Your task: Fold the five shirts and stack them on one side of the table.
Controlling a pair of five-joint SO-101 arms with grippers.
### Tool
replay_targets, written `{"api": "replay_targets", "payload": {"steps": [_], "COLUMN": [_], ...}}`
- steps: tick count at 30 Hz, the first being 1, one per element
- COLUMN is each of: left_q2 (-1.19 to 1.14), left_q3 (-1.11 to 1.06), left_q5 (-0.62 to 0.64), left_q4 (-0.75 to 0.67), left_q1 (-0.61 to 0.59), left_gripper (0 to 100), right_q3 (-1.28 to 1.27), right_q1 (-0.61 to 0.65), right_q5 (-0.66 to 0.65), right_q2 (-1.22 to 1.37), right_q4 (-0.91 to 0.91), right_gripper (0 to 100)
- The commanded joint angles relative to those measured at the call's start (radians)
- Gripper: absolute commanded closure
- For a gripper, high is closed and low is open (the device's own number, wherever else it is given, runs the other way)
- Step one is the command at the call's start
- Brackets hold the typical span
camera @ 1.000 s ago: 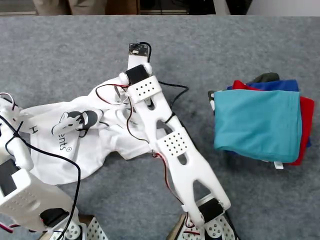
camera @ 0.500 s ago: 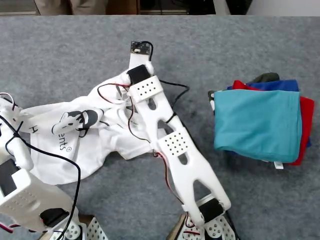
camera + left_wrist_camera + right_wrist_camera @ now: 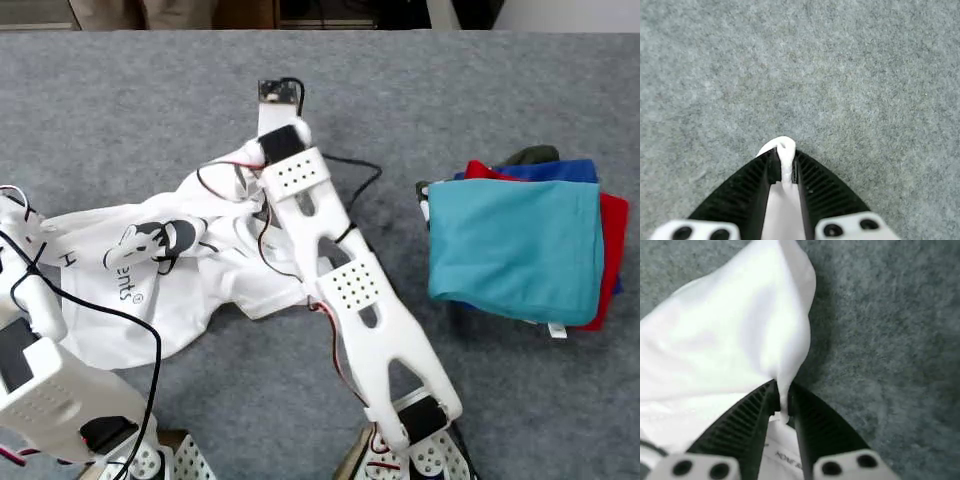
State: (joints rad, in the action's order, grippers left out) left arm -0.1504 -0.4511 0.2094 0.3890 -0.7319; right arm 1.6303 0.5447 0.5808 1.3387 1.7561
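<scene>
Left wrist view: left tool (image 3: 784,161) is clamped on a white hem. The white shirt (image 3: 95,325) lies bunched, print up, its long axis running across the counter (image 3: 150,100) to the right tool (image 3: 782,396), which pinches its far edge. This looks like the last fold; next it needs pulling flat, well apart from the folded stack (image 3: 515,250).

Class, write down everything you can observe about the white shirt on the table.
The white shirt is soft, thin-looking cloth with a black printed graphic and lettering. It lies unfolded and rumpled on the grey table, left of centre in the high view. The left gripper pinches one edge, the right gripper pinches a raised fold, and cables trail over it.
</scene>
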Motion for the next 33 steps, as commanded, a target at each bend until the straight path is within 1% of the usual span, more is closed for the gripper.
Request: {"api": "replay_targets", "payload": {"steps": [1,3,5,8,11,13,18,21,25,29,33], "left_q2": [0.071,0.147,0.231,0.363,0.478,0.549,0.733,0.842,0.983,1.116,1.233], "left_q3": [0.106,0.183,0.273,0.404,0.506,0.563,0.713,0.796,0.858,0.858,0.856], "left_q5": [-0.002,0.003,0.003,0.003,0.002,-0.002,-0.008,-0.063,-0.094,-0.121,-0.133], "left_q4": [0.103,0.199,0.296,0.433,0.535,0.580,0.677,0.710,0.755,0.798,0.841], "left_q1": [-0.012,-0.015,-0.009,0.008,0.021,0.037,0.032,0.031,0.031,0.031,0.032], "left_gripper": [98,98,98,98,98,98,98,98,98,98,98], "right_q3": [0.038,0.035,0.025,0.025,0.025,0.025,0.025,0.024,0.024,-0.002,-0.122], "right_q1": [-0.035,-0.047,-0.054,-0.093,-0.130,-0.143,-0.156,-0.157,-0.159,-0.160,-0.232], "right_q5": [-0.164,-0.269,-0.338,-0.373,-0.400,-0.437,-0.523,-0.559,-0.563,-0.563,-0.557], "right_q2": [-0.272,-0.404,-0.535,-0.708,-0.857,-0.958,-1.222,-1.353,-1.480,-1.580,-1.707], "right_q4": [0.029,0.028,0.028,0.028,0.026,0.026,0.025,0.023,-0.003,-0.003,-0.040], "right_gripper": [99.5,99.5,99.5,99.5,99.5,99.5,99.5,99.5,99.5,99.5,99.5]}}
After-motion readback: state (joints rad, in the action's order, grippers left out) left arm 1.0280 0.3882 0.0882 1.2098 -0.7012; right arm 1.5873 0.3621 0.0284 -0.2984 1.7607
